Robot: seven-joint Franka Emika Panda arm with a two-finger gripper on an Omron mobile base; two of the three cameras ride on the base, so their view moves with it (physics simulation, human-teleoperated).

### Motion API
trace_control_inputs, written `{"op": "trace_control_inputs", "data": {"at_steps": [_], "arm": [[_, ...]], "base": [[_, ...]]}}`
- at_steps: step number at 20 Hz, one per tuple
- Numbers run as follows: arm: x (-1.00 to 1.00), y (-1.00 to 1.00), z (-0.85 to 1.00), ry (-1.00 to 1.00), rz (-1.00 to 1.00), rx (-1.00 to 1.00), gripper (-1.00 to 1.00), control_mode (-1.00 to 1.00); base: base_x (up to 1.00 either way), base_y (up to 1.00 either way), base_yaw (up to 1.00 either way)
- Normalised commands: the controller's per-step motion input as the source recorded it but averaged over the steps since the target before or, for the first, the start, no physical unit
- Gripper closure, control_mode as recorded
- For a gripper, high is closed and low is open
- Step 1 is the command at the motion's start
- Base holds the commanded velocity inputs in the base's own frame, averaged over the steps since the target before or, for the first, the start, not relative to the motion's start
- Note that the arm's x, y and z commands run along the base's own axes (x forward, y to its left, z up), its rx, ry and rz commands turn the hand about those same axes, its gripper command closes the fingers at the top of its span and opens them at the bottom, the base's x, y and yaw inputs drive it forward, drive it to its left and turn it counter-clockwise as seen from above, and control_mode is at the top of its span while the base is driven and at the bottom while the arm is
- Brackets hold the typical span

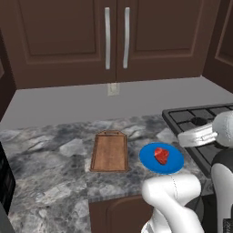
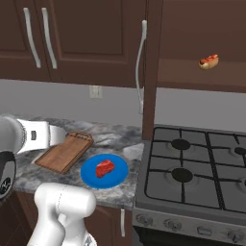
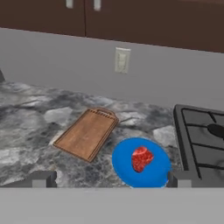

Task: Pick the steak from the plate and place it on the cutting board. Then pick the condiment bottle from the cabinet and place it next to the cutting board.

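Steak (image 3: 141, 158), red and marbled, lies on blue plate (image 3: 124, 168) below wide-spread claw (image 3: 109, 178)

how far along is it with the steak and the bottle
Nothing is done yet. The steak lies on the plate and the cutting board is bare. The hand is open, holding nothing, back from the plate. Left: move the steak to the board, then fetch the condiment bottle from the cabinet.
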Motion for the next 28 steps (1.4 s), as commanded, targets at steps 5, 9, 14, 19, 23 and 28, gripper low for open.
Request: {"op": "trace_control_inputs", "data": {"at_steps": [5,9,14,19,23,28], "arm": [[0.05,0.22,-0.50,0.11,0.00,-0.03,-1.00,-1.00],[0.17,0.01,-0.49,0.09,-0.02,-0.02,-1.00,-1.00],[0.16,0.00,-0.46,0.09,-0.02,0.00,-1.00,-1.00],[0.17,0.00,-0.44,0.08,-0.02,0.00,-1.00,-1.00],[0.18,0.00,-0.41,0.05,-0.02,-0.02,-1.00,-1.00],[0.15,0.00,-0.34,0.01,-0.04,-0.04,-1.00,-1.00]], "base": [[0.00,0.00,0.00],[0.00,0.00,0.00],[0.00,0.00,0.00],[0.00,0.00,0.00],[0.00,0.00,0.00],[0.00,0.00,0.00]]}}
